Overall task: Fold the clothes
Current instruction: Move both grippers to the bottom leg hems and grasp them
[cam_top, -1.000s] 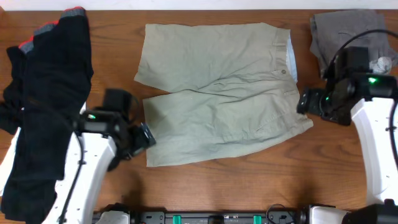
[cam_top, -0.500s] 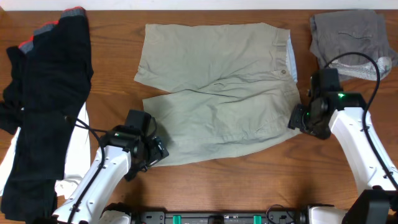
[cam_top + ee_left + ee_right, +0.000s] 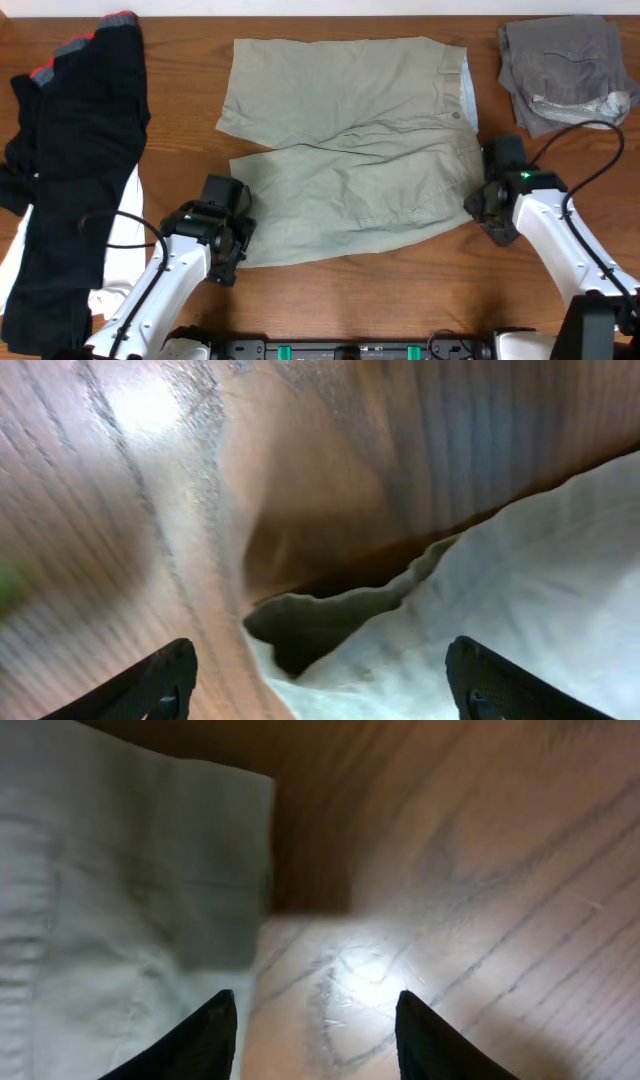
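Khaki-beige shorts (image 3: 350,150) lie spread flat on the table, waistband with pale blue lining (image 3: 470,95) to the right. My left gripper (image 3: 232,250) is open at the near-left leg hem; its wrist view shows the lifted hem corner (image 3: 340,625) between the fingers (image 3: 320,690). My right gripper (image 3: 483,205) is open at the near-right waistband corner; its wrist view shows the fabric edge (image 3: 130,890) beside the left finger, with bare wood between the fingers (image 3: 315,1035). Black garments with red-grey trim (image 3: 70,140) lie at the left, over a white one (image 3: 118,240). Grey shorts (image 3: 560,65) lie at the back right.
The wooden table (image 3: 380,290) shows bare along the front edge. The arms' bases (image 3: 350,350) sit at the near edge. A black cable (image 3: 590,165) loops from the right arm near the grey shorts.
Both arms have come down and inward to the shorts: the left gripper to the near-left hem corner, the right gripper to the near-right waistband corner.
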Controlling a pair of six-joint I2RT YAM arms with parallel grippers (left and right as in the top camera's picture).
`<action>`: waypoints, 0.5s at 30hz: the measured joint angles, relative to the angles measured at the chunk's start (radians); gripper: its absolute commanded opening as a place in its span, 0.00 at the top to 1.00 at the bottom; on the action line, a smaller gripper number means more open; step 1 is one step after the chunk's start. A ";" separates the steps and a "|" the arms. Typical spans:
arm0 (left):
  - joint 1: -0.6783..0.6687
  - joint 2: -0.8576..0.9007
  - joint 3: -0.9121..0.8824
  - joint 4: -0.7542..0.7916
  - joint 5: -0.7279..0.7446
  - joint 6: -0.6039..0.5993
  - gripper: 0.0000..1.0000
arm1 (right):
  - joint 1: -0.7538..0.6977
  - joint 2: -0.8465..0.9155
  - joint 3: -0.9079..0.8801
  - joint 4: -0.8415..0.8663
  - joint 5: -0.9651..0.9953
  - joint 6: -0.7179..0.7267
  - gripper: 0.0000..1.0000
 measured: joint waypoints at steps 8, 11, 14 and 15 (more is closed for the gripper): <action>-0.022 0.024 -0.001 0.017 0.027 -0.071 0.22 | 0.000 0.000 -0.034 0.026 0.000 0.034 0.50; -0.049 0.043 -0.009 0.035 0.052 -0.084 0.22 | 0.000 0.000 -0.034 0.026 0.000 0.035 0.51; -0.072 0.067 -0.014 0.061 0.064 -0.091 0.22 | 0.000 0.000 -0.034 0.026 -0.002 0.035 0.51; -0.074 0.074 -0.014 0.073 0.068 -0.091 0.26 | 0.000 0.000 -0.034 0.026 -0.002 0.035 0.51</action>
